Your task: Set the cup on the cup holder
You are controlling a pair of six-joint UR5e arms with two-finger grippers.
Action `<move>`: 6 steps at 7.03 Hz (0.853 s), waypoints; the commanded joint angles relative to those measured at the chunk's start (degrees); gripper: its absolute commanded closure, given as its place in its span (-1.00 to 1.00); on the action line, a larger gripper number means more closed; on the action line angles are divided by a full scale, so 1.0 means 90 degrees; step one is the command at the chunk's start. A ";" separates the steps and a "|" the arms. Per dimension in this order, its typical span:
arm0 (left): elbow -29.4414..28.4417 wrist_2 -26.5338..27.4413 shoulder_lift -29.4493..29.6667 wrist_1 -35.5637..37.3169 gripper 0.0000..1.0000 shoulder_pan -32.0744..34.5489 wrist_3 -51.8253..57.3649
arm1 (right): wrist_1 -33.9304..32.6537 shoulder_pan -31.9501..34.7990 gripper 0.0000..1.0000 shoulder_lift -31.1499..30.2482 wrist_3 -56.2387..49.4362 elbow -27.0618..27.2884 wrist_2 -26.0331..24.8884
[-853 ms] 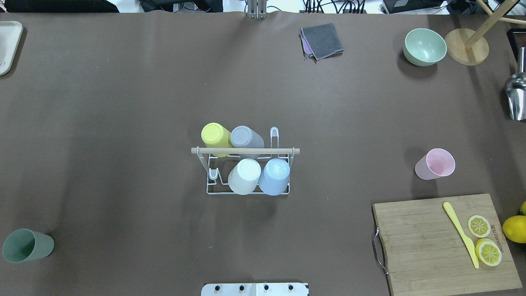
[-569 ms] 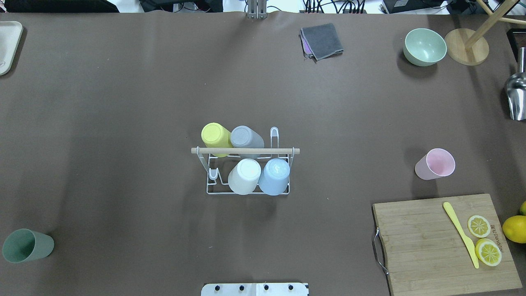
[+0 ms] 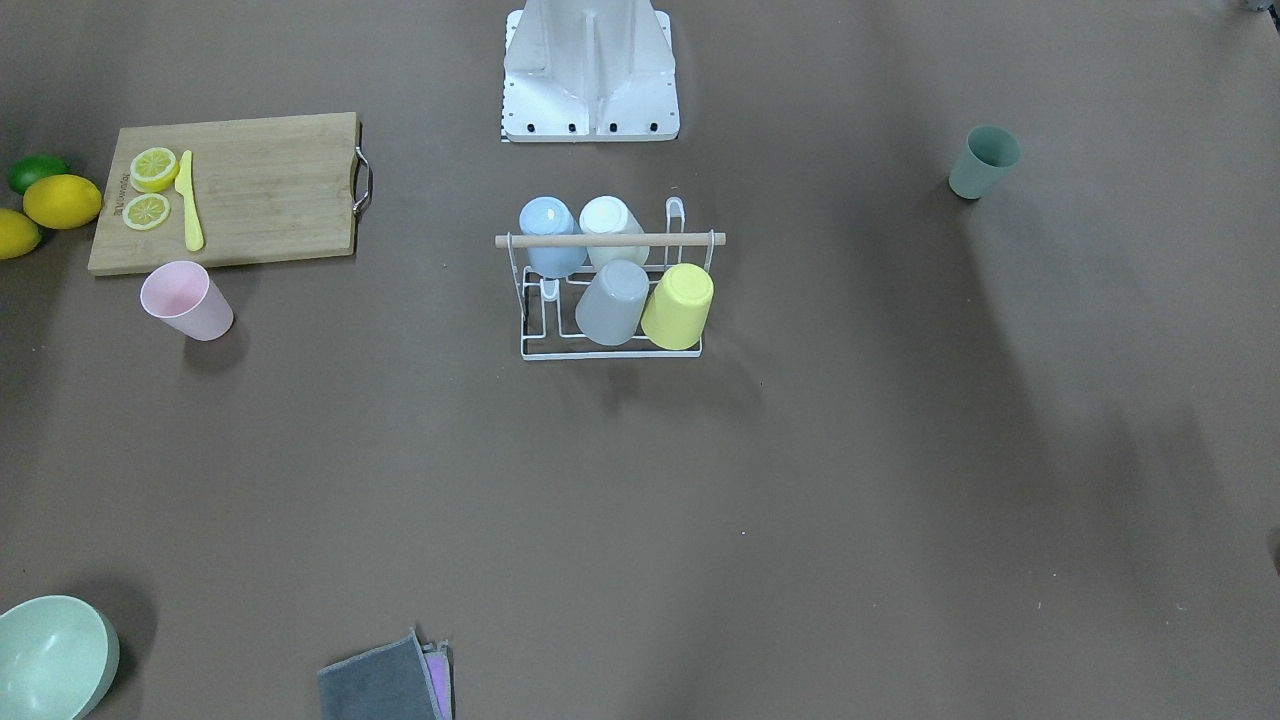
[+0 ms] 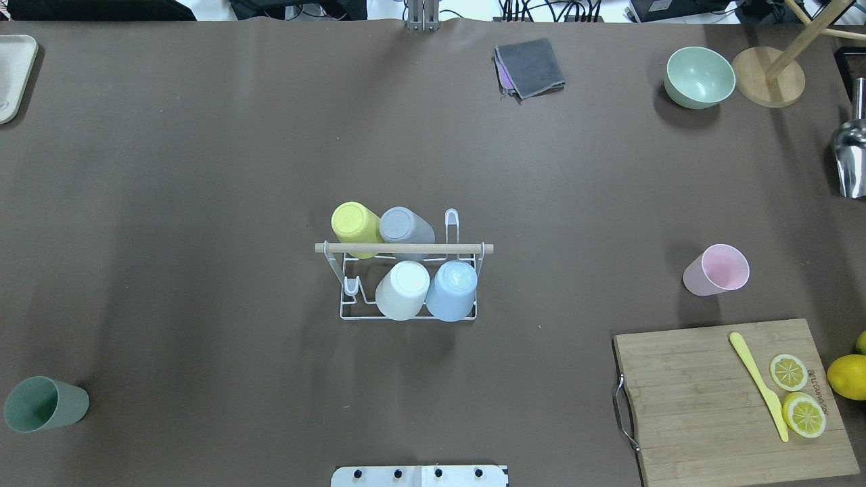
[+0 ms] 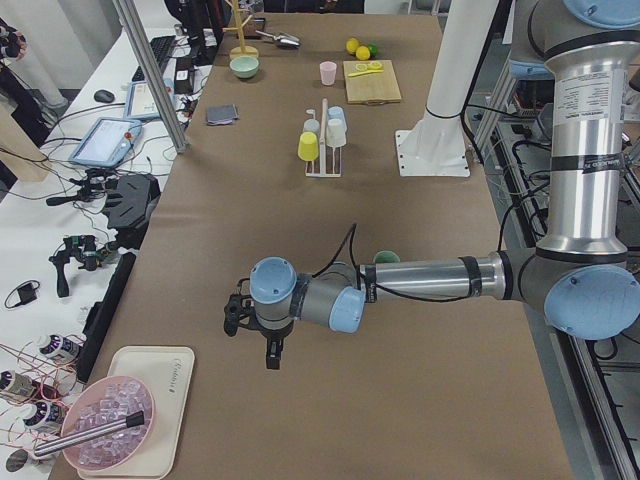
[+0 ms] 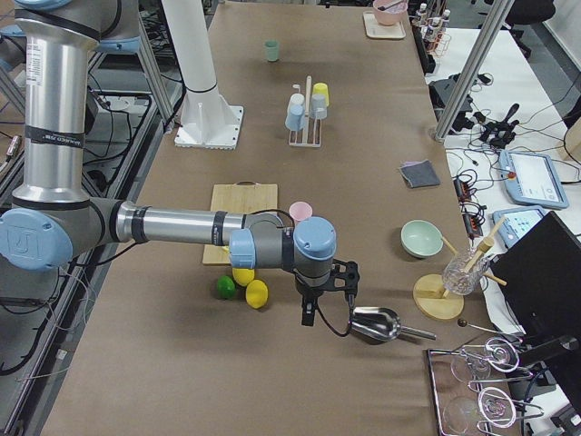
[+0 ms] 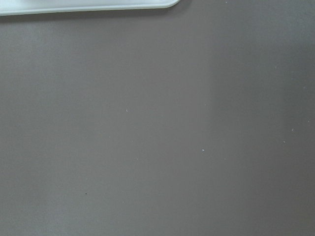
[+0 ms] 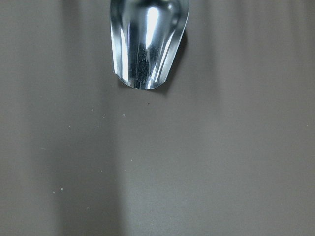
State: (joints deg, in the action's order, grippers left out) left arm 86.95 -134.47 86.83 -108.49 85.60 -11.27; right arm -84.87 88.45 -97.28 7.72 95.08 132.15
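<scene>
Nothing has moved since earlier. You can't tell whether the left end effector (image 5: 252, 338) or right end effector (image 6: 329, 295) is spread. Miss a prong of the white wire cup holder (image 4: 467, 248) and the pink plastic cup (image 4: 717, 270) falls.

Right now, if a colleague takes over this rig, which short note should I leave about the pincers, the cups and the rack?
Left pincer: over bare brown table at the robot's left end, no cup; open or shut unclear.
Right pincer: near the shiny metal scoop, no cup; equally unclear.
White wire cup holder with wooden rod handle: mid-table.
Done: yellow cup, grey cup, white cup, pale blue cup upside down on it.
To do: pink plastic cup and dark green plastic cup stand loose; two prongs free.
</scene>
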 commanded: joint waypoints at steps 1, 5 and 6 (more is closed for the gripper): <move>0.0007 0.0000 0.0049 0.0004 -0.96 -0.0009 0.0032 | -0.0352 -0.0061 -0.94 0.0125 0.0206 -0.0086 0.0014; -0.0167 0.0097 0.1013 0.0111 -0.96 -0.0048 -0.0055 | -0.1298 -0.0314 -0.95 0.0893 0.0217 -0.0086 0.0844; -0.0391 0.0349 0.1519 0.0344 -0.96 -0.0241 -0.0375 | -0.1776 -0.0587 -0.95 0.1410 0.0275 -0.0096 0.0806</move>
State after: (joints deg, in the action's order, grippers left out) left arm 85.33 -133.26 95.86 -107.15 84.84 -12.30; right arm -96.29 85.50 -89.46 9.77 94.28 139.35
